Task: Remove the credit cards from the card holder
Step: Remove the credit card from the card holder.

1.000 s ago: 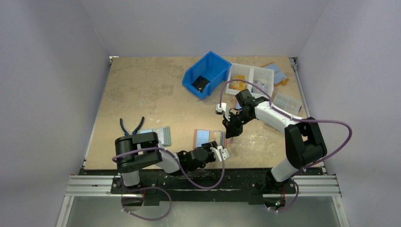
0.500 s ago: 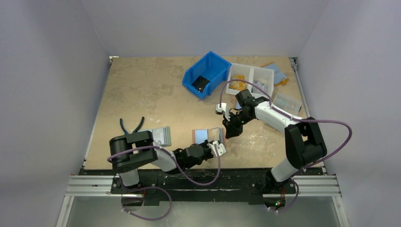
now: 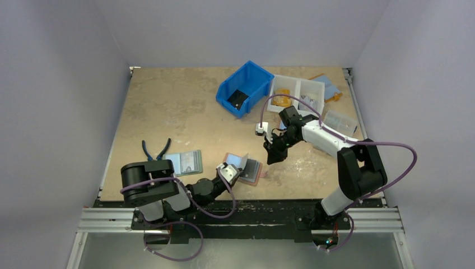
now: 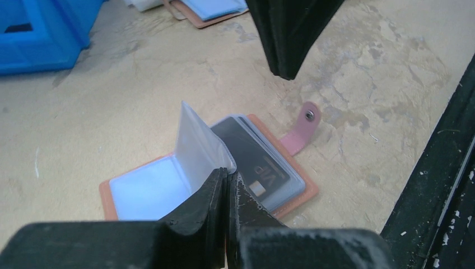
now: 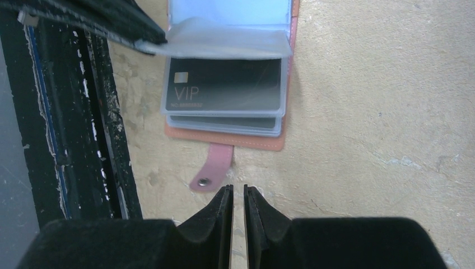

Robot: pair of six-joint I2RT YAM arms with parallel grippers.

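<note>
Tan tabletop (image 3: 168,112): our left gripper (image 4: 228,178) pinches the card holder's (image 4: 137,193) clear sleeve (image 4: 199,148), hiding its VIP card's (image 5: 224,84) edge; right gripper (image 5: 238,193) hovers beside, barely parted.

Surface (image 3: 179,112) — pale beige board, mottled and scuffed. Lying on it: blue bin (image 3: 245,88), far middle; white two-part tray (image 3: 297,94) just beside the bin on the right; brown-edged folder (image 3: 326,86) with blue lining, at the tray's far right corner; clear packet (image 3: 340,120), near the right edge; blue-handled pliers (image 3: 155,149), near left; flat pale-blue and grey piece (image 3: 185,162) just beside the pliers; card holder (image 3: 246,170) — open, near the front edge, snap tab (image 4: 302,126) curling up off the board.
</note>
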